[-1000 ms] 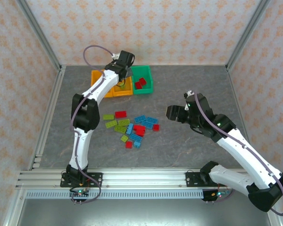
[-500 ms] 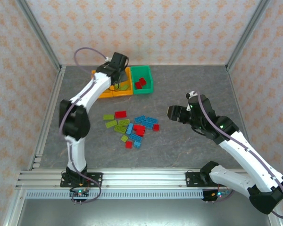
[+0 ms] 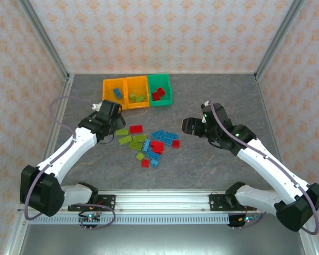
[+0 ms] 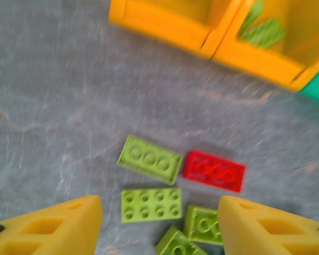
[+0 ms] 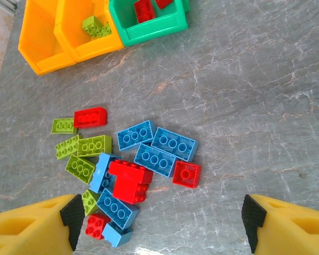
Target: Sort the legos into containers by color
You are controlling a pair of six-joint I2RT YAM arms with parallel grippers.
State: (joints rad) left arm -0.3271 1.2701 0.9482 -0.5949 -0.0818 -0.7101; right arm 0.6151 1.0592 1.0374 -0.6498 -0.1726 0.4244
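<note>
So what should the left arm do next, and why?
Probably lower the left gripper onto the green brick just below its open, empty fingers: green bricks are loose on the table, and the middle orange bin already holds green ones.

Grey marbled worktop (image 3: pixel 223 93) here. Two orange-yellow bins (image 3: pixel 117 108) and a green bin (image 3: pixel 160 103) sit side by side in a row at the far edge, while loose red, blue and lime legos (image 3: pixel 157 144) lie scattered mid-worktop.
</note>
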